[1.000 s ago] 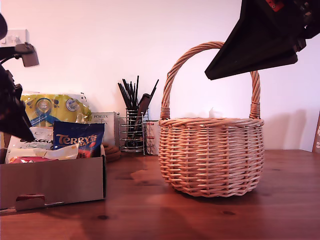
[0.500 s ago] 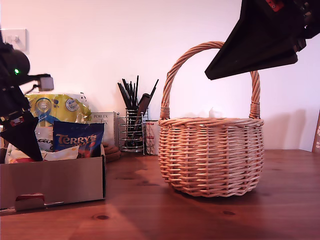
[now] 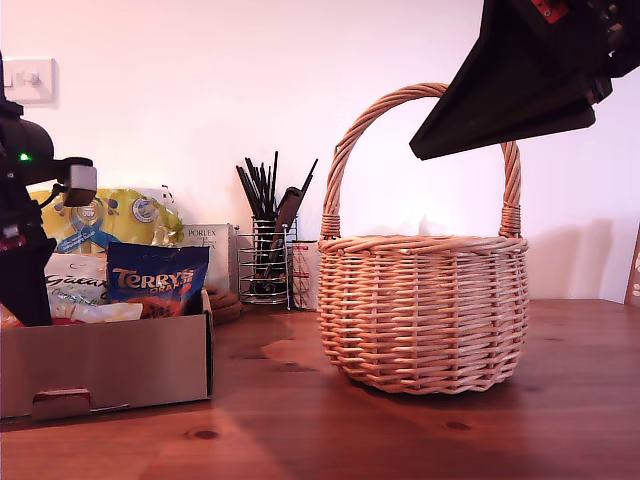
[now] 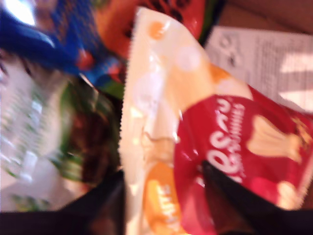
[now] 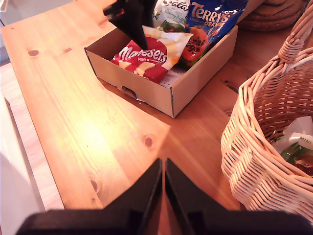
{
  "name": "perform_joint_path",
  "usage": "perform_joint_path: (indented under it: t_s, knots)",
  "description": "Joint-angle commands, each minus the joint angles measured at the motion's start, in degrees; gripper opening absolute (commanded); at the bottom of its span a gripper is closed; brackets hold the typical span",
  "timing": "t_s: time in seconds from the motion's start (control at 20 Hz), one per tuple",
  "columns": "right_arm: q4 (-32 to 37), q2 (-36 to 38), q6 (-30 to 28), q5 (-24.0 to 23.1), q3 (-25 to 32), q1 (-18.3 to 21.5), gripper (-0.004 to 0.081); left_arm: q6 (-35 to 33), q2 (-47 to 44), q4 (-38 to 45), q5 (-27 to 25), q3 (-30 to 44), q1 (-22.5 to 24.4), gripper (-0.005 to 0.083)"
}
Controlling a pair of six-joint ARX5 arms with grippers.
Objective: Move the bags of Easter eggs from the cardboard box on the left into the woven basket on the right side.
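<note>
The low brown cardboard box [image 3: 105,365] is cut off by the exterior view's left edge, its front wall hiding most pouches. The first wrist view is blurred. The round tan wicker basket [image 5: 274,147] runs off-frame.

On the table [image 3: 300,430], the cardboard box [image 3: 110,365] sits at the exterior view's left and the woven basket [image 3: 424,310] at its right, well apart. In the box, the Terry's bag [image 3: 155,278] stands toward the basket side, the Galaxy bag [image 3: 75,277] beside it. The Maltesers bag [image 5: 146,58] lies flat nearer the box's front wall. My first gripper [image 4: 161,196] reaches into the box over that bag. Behind the gap between box and basket stands a wire utensil holder [image 3: 265,265]. My second gripper [image 5: 163,183] hangs above the basket, which holds a bag [image 5: 298,147].
</note>
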State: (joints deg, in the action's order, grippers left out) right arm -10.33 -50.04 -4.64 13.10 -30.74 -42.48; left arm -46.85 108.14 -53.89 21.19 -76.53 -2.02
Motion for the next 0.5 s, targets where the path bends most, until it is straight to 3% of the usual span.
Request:
perform_joint_path:
  t_s: [0.0,0.15,0.3,0.45]
  knots:
    - [0.17,0.04,-0.39,0.24,-0.55,-0.26,-0.0012,0.74,0.72,-1.66,1.92,-0.66,-0.46,0.0097]
    - [0.2,0.04,-0.39,0.24,-0.55,-0.26,-0.0012,1.88,0.72,-4.81,4.04,-1.25,-0.46,0.009]
    - [0.26,0.04,-0.39,0.24,-0.55,-0.26,-0.0012,1.88,0.72,-6.43,5.68,-1.55,-0.55,-0.0022]
    - [0.26,0.04,-0.37,0.24,-0.55,-0.26,-0.0012,1.88,0.72,-8.7,6.08,-2.19,-0.79,-0.0025]
